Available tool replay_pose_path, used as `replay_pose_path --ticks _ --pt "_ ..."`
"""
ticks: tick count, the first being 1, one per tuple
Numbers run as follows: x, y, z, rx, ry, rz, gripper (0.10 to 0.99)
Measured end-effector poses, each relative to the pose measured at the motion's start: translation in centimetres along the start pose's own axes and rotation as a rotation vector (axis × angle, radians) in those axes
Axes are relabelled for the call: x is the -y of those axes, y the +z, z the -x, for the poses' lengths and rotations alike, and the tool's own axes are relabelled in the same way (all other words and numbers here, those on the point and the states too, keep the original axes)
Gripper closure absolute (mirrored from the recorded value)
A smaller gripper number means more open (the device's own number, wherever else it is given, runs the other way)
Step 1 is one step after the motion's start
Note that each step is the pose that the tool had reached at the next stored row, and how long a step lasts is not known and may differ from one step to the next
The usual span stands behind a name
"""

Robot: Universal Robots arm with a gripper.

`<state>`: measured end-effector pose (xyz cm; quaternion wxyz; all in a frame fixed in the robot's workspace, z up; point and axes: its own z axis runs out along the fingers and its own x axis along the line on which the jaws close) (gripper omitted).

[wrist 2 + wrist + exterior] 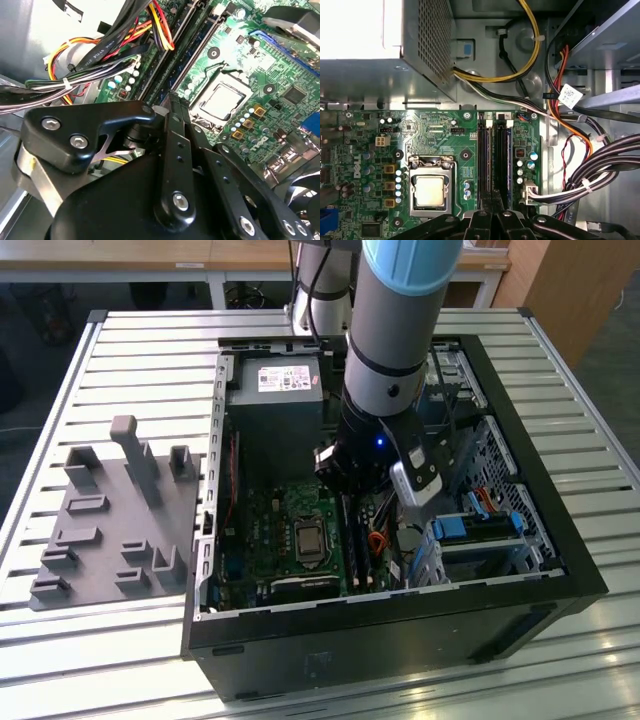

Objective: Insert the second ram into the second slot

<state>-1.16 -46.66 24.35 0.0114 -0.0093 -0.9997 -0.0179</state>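
The fingers [172,107] are drawn together, their tips pressed close over the memory slots [495,160] on the green motherboard [445,145]; whether a thin stick sits between them cannot be told. Directly under the fingers, the second ram [504,165] stands seated in its slot, parallel to its neighbour. Beside the fingers lies the silver processor socket [431,190], and on the other side a cable bundle [600,175]. The open computer case [560,570] rests on the slatted tabletop [120,350].
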Motion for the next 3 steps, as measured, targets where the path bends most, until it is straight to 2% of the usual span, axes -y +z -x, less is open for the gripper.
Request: replay_pose_path --ticks 3 --pt "0.00 -0.01 0.00 -0.0001 0.000 0.000 0.965"
